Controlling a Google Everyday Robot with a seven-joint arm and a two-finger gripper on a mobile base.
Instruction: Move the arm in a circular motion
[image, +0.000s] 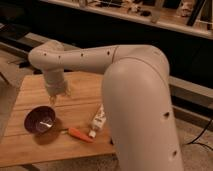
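Note:
The off-white arm (135, 95) fills the right half of the camera view, its thick near segment rising from the bottom. A long segment with small dark holes runs left to a rounded elbow (45, 55). From there the ribbed wrist (54, 80) points down over the wooden table (80, 105). The small gripper (58, 95) hangs above the table's left part, just behind a purple bowl (41, 121), and holds nothing that I can see.
An orange carrot (80, 134) lies right of the bowl. A white tube (98, 120) lies by the arm's near segment. A long dark counter (150, 20) with clutter runs behind the table. Floor shows at the left.

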